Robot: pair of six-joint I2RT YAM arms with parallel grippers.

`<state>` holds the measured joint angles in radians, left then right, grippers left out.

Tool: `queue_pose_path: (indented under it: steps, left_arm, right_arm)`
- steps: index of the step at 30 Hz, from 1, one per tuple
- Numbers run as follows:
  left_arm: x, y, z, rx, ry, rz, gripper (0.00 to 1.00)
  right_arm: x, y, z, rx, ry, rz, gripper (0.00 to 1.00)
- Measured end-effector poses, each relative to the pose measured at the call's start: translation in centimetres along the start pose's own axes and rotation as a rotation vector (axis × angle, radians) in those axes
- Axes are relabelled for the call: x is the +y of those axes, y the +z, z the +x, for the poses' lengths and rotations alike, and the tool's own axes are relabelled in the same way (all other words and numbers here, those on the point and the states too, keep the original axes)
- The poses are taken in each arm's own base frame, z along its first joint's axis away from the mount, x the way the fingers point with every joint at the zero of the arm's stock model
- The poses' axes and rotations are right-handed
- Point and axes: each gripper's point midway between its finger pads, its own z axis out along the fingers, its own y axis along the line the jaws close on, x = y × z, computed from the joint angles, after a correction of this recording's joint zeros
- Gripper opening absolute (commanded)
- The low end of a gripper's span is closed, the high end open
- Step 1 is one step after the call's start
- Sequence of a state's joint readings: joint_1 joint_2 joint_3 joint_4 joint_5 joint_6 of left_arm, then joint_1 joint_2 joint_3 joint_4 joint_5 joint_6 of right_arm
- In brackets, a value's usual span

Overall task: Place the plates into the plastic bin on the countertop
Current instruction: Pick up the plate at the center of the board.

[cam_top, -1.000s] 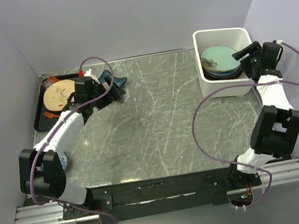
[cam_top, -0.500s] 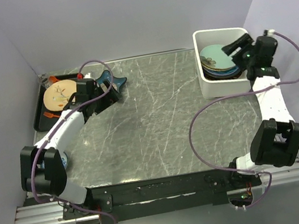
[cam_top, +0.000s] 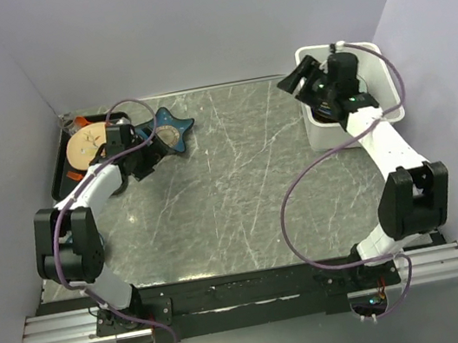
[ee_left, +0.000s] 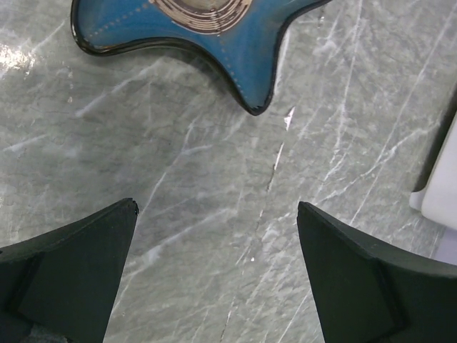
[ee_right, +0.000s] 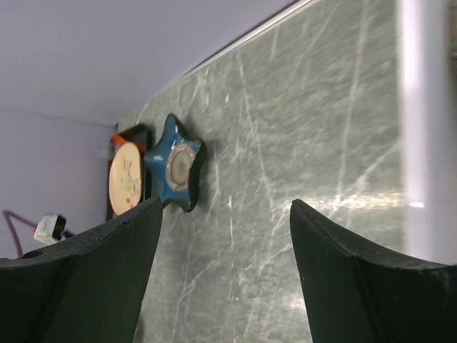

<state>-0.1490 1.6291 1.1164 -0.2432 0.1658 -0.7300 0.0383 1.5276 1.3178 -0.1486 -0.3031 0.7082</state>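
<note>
- Cream round plate (cam_top: 87,145) lies flat on a flat black rectangular tray (cam_top: 62,175), at the far-left corner of the dark grey veined stone countertop (cam_top: 239,178).
- White deep plastic bin (cam_top: 372,55) stands far right, its long axis running away from the arm bases; the arm hides its contents.
- Blue star-shaped dish (cam_top: 171,131) lies just right of the tray.
- Left gripper (ee_left: 218,207): jaws spread, empty, beside the star dish.
- Right gripper (cam_top: 306,79): jaws spread, empty, above the bin's left wall.
</note>
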Motion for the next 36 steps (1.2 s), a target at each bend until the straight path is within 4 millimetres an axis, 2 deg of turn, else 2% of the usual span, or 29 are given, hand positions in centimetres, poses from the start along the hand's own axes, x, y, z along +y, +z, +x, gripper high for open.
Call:
queue_pose_path:
  steps: [7, 14, 23, 31, 36]
  left_arm:
    - [1.3, 1.1, -0.4, -0.002, -0.038, -0.022, 0.98]
    - [3.5, 2.5, -1.3, -0.020, -0.091, -0.057, 0.97]
    - [6.5, 5.0, -0.6, 0.006, -0.136, -0.124, 0.95]
    - [6.1, 6.3, -2.0, -0.033, -0.157, -0.105, 0.91]
    - [5.9, 6.9, -2.9, -0.048, -0.188, -0.060, 0.91]
  right_arm:
    - [2.8, 3.1, 4.8, 0.112, -0.037, -0.046, 0.79]
    - [3.0, 5.3, 9.8, 0.223, -0.053, -0.040, 0.79]
    - [3.4, 6.1, 12.3, 0.270, -0.066, -0.045, 0.79]
    - [4.3, 6.5, 15.0, 0.321, -0.092, -0.063, 0.79]
    - [4.3, 6.5, 15.4, 0.329, -0.103, -0.064, 0.79]
